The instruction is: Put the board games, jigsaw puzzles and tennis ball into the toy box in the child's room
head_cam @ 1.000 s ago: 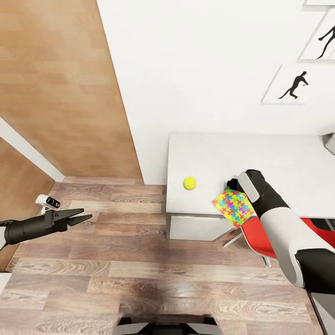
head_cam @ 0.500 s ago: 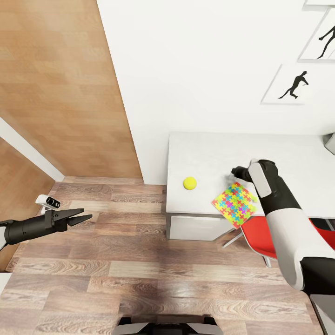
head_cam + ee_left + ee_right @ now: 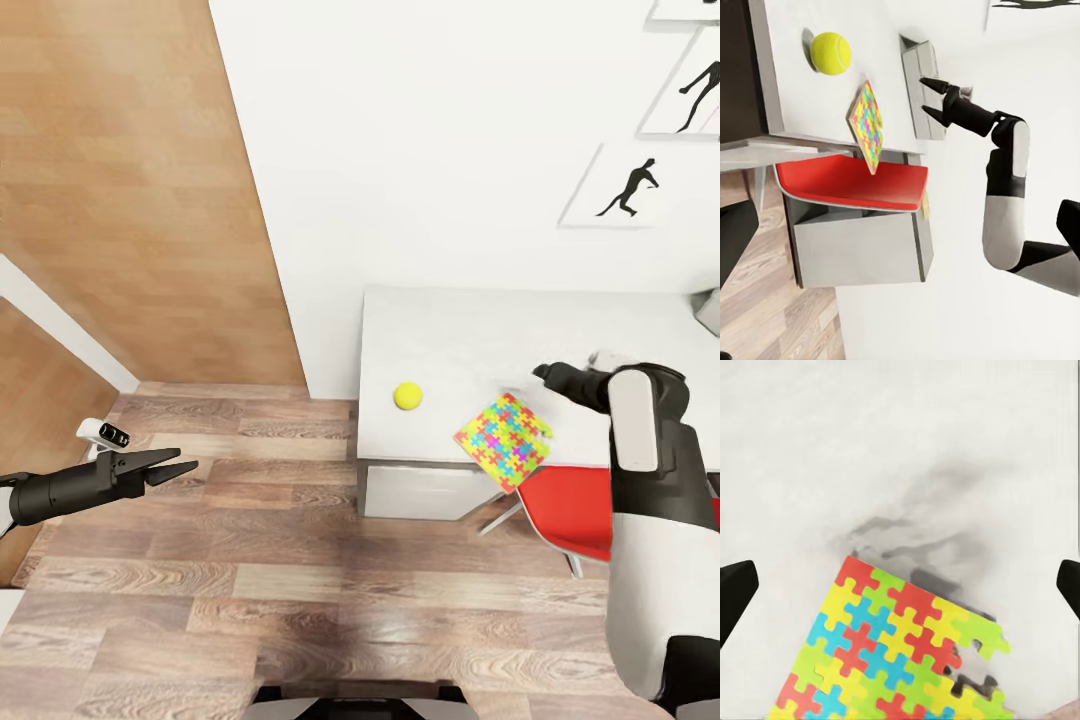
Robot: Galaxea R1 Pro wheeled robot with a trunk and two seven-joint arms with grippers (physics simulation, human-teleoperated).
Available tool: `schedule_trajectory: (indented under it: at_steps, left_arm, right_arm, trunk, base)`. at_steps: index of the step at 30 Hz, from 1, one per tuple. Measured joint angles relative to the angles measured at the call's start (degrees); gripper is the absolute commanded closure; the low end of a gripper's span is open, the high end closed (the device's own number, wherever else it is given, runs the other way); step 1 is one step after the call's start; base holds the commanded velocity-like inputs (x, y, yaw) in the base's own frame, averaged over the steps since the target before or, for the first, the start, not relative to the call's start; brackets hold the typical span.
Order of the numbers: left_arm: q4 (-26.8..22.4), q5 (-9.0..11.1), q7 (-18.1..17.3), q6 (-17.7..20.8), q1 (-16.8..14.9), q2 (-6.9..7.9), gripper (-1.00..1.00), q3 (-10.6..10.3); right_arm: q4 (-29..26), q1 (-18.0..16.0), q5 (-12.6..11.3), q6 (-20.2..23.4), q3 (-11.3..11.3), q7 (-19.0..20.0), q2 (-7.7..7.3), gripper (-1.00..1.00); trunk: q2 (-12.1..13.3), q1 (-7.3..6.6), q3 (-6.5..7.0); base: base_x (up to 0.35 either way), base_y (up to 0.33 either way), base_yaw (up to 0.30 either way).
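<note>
A jigsaw puzzle [image 3: 505, 440] with a bright interlocking pattern lies on the pale table [image 3: 450, 330], one corner hanging over the front edge. The yellow tennis ball [image 3: 407, 395] rests to its left. My right gripper [image 3: 545, 374] hovers open just right of and behind the puzzle, touching nothing. The right wrist view looks down on the puzzle [image 3: 889, 652] between widely spread fingertips [image 3: 735, 589]. A grey toy box [image 3: 711, 310] peeks in at the table's far right end. The toy box [image 3: 916, 67] also shows in the left wrist view. My left gripper [image 3: 180, 464] is open over the floor, far left.
A red chair [image 3: 560, 505] is tucked under the table, right below the overhanging puzzle. A white wall with black silhouette prints [image 3: 632, 185] backs the table. Wood-plank floor [image 3: 250, 560] spreads to the left, bounded by a wooden wall panel [image 3: 130, 200].
My right gripper has let go of the puzzle and drawn back to the right. The puzzle shifted slightly and now lies still. The left arm has not moved.
</note>
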Motion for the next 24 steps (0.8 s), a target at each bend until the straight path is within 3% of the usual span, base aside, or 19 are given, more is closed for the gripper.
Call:
schedule_trajectory:
  at_steps: [3,6,8,11,14,18,24]
  left_arm:
    - [0.0,-0.01,0.0,0.0,0.0,0.0,-1.0,0.0]
    - [0.02,-0.01,0.0,0.01,0.0,0.0,-1.0,0.0]
    - [0.04,-0.02,0.0,0.0,0.0,0.0,-1.0,0.0]
    - [0.04,-0.02,0.01,-0.01,-0.01,-0.01,-1.0,0.0]
    - [0.08,0.02,-0.01,0.01,-0.01,0.0,-1.0,0.0]
    - [0.09,0.01,-0.01,0.0,-0.01,0.0,-1.0,-0.01]
    - [0.08,0.01,-0.01,0.0,-0.01,0.0,-1.0,-0.01]
  right_arm:
    - [-3.37,4.84,-4.9,0.02,-1.73,0.75,-0.07,-1.0]
    - [-6.77,9.96,-11.56,0.01,-4.19,1.13,-0.04,-1.0]
    - [-7.75,12.25,-14.47,0.01,-5.65,1.21,-0.02,-1.0]
    - [-8.87,17.47,-20.84,0.01,-8.44,1.62,0.01,-1.0]
    - [-9.25,21.41,-25.97,0.0,-9.47,3.47,0.13,-1.0]
    - [-9.39,24.84,-28.51,-0.01,-9.79,9.13,0.51,-1.0]
    - [-9.43,29.3,-29.17,-0.02,-9.86,17.94,0.82,-1.0]
  trunk:
    - [0.0,0.0,0.27]
    - [0.0,0.01,0.55]
    - [0.0,0.02,0.74]
    - [0.01,0.02,1.02]
    - [-0.01,0.01,1.31]
    - [0.0,0.0,1.69]
    - [0.0,0.0,2.26]
  base:
    - [-0.014,0.0,0.0]
    - [-0.102,0.0,0.0]
    - [-0.178,0.0,0.0]
    - [-0.193,0.0,0.0]
    - [-0.085,0.0,0.0]
    - [-0.026,0.0,0.0]
    - [-0.007,0.0,0.0]
